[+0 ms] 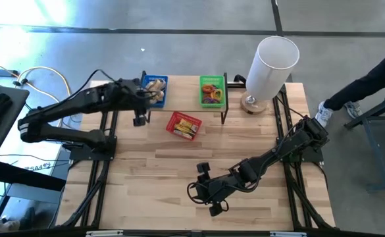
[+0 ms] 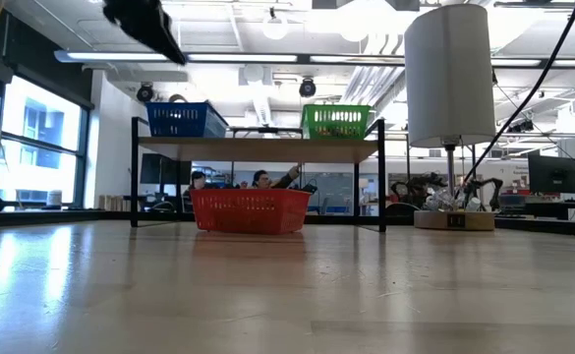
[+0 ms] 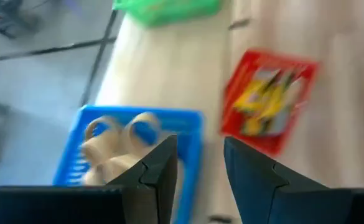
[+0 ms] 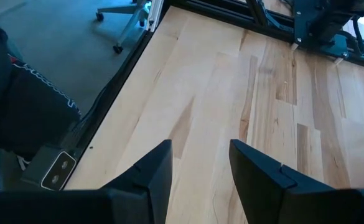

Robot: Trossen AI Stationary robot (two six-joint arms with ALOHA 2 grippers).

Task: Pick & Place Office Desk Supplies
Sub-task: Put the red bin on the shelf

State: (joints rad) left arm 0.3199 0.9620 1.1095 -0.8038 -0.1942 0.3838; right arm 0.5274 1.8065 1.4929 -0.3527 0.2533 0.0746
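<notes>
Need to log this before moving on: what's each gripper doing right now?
Left gripper: open, empty, above the blue plastic basket.
Right gripper: open, empty, over the bare wooden table.

Robotics lab (ceiling strip lights (image 2: 267,57), monitors (image 2: 552,174)).

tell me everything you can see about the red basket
The red basket is a small rectangular container of what looks like slotted plastic, with low ribbed walls. It sits upright on the wooden table, turned at an angle to the table edges, in front of the raised shelf that carries the blue basket and green basket. Inside lie small yellow items, with something orange among them. Neither claw touches it; the left claw hangs nearby, empty.
</notes>
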